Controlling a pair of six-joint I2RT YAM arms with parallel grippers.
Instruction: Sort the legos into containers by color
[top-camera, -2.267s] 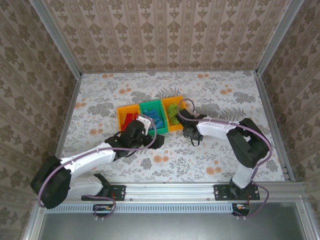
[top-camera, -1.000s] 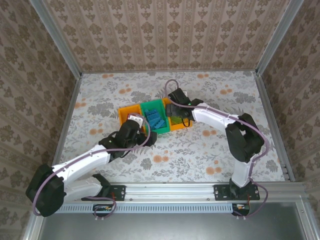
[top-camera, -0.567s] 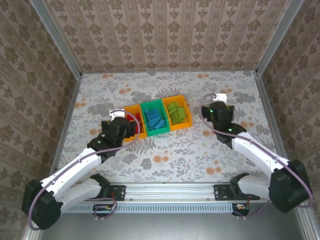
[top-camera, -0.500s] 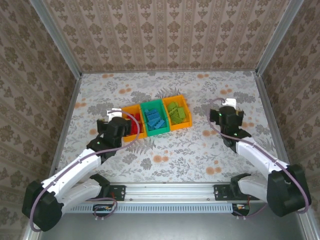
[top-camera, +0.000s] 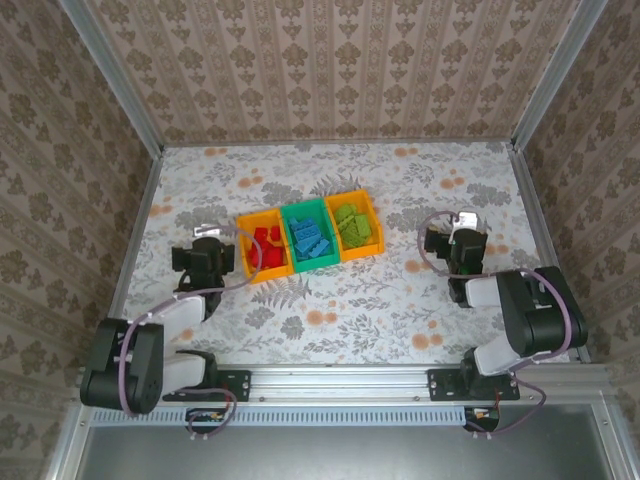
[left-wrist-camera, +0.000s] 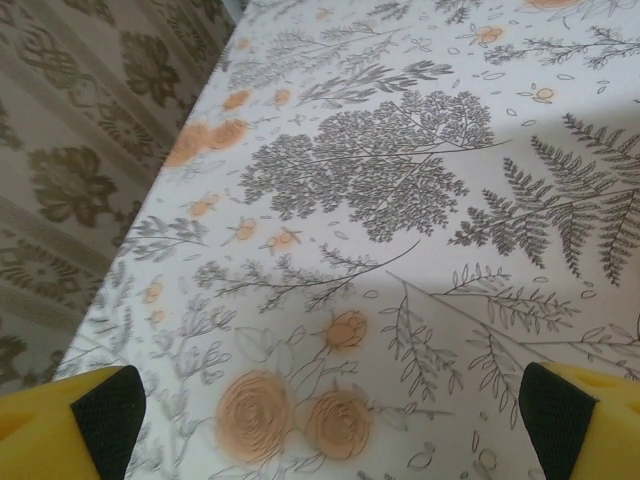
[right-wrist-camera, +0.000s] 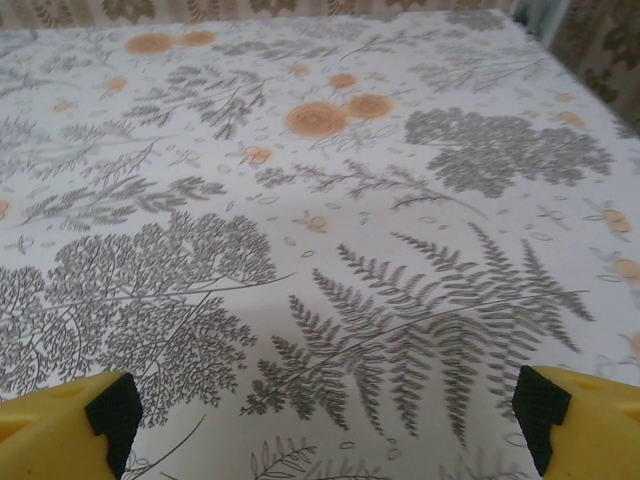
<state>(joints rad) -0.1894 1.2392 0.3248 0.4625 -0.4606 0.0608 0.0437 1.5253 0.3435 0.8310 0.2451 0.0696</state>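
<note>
Entry: colour-sorting set on a tabletop (top-camera: 420, 190) covered in a matte floral print. Change noted: both arms have drawn back from the containers (top-camera: 240, 240). The left claw (top-camera: 207, 250) now sits at 9 o'clock of them and the right claw (top-camera: 458, 240) at 3 o'clock, each well apart, jaws spread wide and empty. Containers: three joined open rectangular bins of smooth plastic, near the tabletop's centre. Legos, small hard studded bricks: red legos (top-camera: 263, 243) in the 9 o'clock orange bin, blue legos (top-camera: 310, 238) in the green middle bin, lime legos (top-camera: 352, 225) in the 3 o'clock orange bin. No loose brick seen; sorting judged complete.
</note>
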